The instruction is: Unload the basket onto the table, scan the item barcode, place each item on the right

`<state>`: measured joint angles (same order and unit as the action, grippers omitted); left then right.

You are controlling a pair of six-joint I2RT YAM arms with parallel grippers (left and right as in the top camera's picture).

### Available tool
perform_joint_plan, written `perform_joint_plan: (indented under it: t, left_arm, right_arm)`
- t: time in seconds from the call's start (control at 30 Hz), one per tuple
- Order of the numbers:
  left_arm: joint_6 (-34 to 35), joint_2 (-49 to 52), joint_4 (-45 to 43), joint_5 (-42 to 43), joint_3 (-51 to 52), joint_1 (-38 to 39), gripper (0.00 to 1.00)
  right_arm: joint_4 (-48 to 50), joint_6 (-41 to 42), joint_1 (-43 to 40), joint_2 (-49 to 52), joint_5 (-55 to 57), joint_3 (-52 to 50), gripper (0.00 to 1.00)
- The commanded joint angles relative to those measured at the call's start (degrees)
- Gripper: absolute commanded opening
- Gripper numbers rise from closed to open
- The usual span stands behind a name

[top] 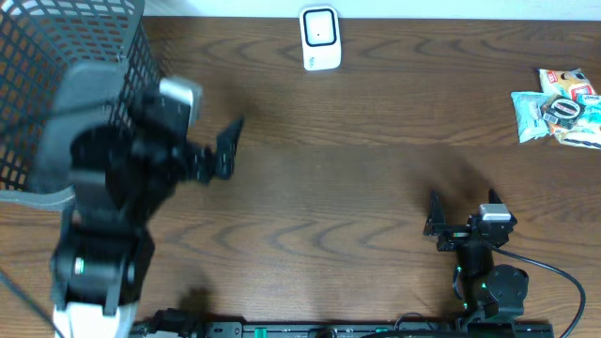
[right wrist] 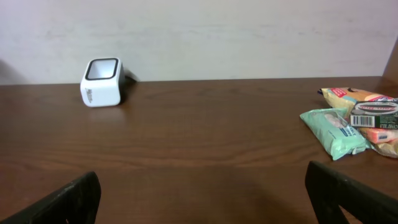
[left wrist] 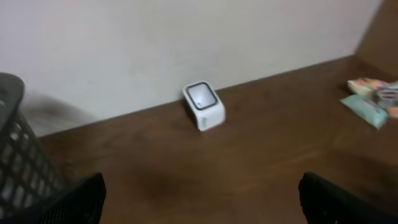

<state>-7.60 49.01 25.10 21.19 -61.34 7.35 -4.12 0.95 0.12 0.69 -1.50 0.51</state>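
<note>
Looking down on the bench, I see a dark brown wooden table (top: 357, 188) with a bold wavy grain, its far edge meeting a plain pale wall (right wrist: 249, 31). A small white scanner (top: 319, 38) with a black-rimmed window stands at the middle of that far edge, close to the wall. At the far left corner stands a grey mesh basket (top: 56, 56), which partly overhangs the table's left side in the overhead view. The items to be scanned, a small heap of snack packets (top: 559, 105), lie at the far right of the table, well apart from the scanner and from both arms. Among them a green packet (right wrist: 339, 130) lies nearest the middle of the table, and just beside it a packet shows a white barcode label (right wrist: 373, 118) facing up. The left gripper (top: 225, 148) hangs over the left part of the table beside the basket, blurred in the overhead view, its jaws spread wide with nothing between them; its own camera shows only bare wood between the two dark fingertips (left wrist: 81, 199). The right gripper (top: 463, 208) sits low near the front right of the table, jaws likewise wide apart and empty, pointing toward the far wall. A black cable (top: 554, 272) loops from the right arm's base, and a black rail (top: 329, 329) runs along the near edge
</note>
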Motion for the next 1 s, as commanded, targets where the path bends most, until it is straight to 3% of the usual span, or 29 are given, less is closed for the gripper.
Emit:
perform_joint_plan:
  t: [0.0,0.17,0.4,0.57,0.97]
  left_arm:
    - [-0.92,-7.96,-0.33,2.82,5.33,0.09,0.98]
    - [-0.94,-16.15,1.16,2.75,12.28,0.07,0.98]
    - [-0.39,-19.74,-1.42,1.88,20.09,0.09,0.98]
    - [9.05,-23.85,-8.31,-4.46,24.72,0.13,0.98]
    - [10.75,-35.06,-20.55,-7.96,37.79,0.13,0.98]
  right_arm:
    - [-0.17,-0.61,-0.24,-0.37,0.28,-0.2,0.99]
    - [-0.17,-0.61,-0.24,-0.35,0.28,-0.2,0.99]
    - [-0.17,-0.61,-0.24,-0.28,0.28,-0.2,0.99]
    - [-0.17,-0.61,-0.24,-0.26,0.28,-0.2,0.99]
    - [-0.17,-0.61,-0.24,-0.26,0.28,-0.2,0.99]
